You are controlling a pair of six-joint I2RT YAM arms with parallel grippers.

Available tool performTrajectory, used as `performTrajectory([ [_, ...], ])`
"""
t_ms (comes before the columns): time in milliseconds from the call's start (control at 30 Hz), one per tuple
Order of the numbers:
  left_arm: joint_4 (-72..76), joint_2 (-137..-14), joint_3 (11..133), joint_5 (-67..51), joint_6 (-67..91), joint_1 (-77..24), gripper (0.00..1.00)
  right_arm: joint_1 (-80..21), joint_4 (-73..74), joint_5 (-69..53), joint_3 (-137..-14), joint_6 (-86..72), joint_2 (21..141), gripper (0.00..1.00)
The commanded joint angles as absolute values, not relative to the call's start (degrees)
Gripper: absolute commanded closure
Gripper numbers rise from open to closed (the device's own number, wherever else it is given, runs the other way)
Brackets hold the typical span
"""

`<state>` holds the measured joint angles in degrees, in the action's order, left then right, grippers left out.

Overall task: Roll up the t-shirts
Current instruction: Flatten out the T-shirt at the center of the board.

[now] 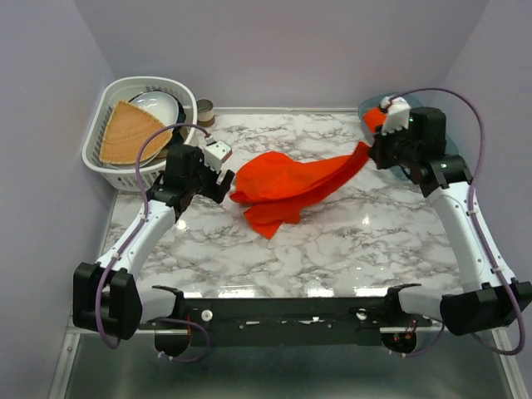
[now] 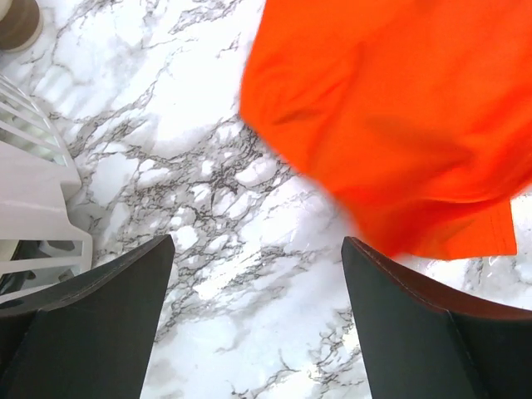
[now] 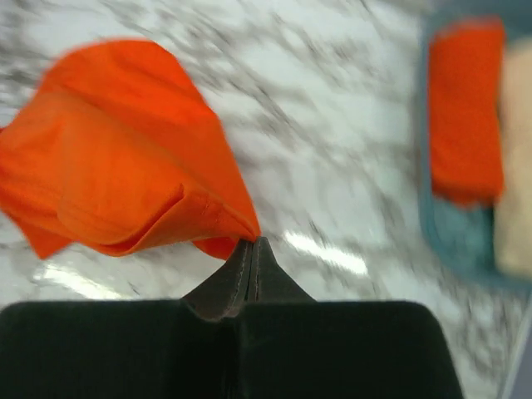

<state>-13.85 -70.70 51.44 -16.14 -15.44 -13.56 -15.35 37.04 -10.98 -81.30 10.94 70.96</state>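
Marble desk [image 1: 332,258], orange t-shirt [image 1: 287,187] bunched at centre.
Right claw [image 3: 249,249] clamped on its edge; left claw [image 2: 258,243] wide apart, empty, just beside it.

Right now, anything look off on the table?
The t-shirt is bunched and twisted in the middle of the table, not flat: the right gripper pinches one edge, drawing it into a narrow strip. The left gripper is open beside it, holding nothing. Nothing looks spilled or damaged.
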Motion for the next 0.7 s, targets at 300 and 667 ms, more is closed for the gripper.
performTrajectory([
  [300, -13.1, -72.9, 50.3, -19.4, -14.1, -13.5, 0.07, 3.2, 47.7, -19.6, -79.7, 9.4, 74.1, 0.44],
  [667, -24.3, -80.6, 56.1, -26.5, -34.4, -31.6, 0.05, -2.3, 43.8, -14.4, -76.4, 10.6, 73.0, 0.43],
])
